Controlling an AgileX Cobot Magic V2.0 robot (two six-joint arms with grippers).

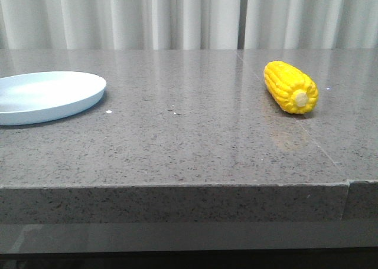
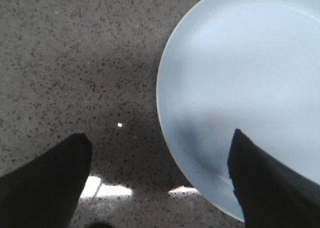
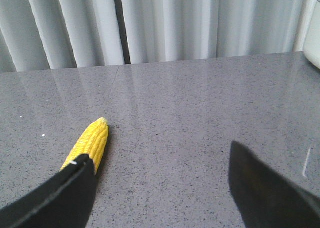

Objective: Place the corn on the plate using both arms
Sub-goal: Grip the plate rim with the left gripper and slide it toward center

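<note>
Black fingers [image 3: 55, 195] of the right arm sit wide apart, with nothing between them.

Corn [image 1: 290, 87] lies on its side on the gray counter [image 1: 195, 139], over on the right, with its pale stub end facing the front camera. In the right wrist view the corn [image 3: 89, 144] is just behind one finger, and that finger hides its near end; the other finger [image 3: 265, 190] is well away from it. On the far left rests the plate [image 1: 50, 95], well apart from the corn. Fingers [image 2: 47, 183] of the left arm are spread wide too, holding nothing. One left finger [image 2: 267, 185] is in front of the plate [image 2: 240, 78], the other in front of bare counter. Gray curtains [image 1: 177, 15] hang behind.
</note>
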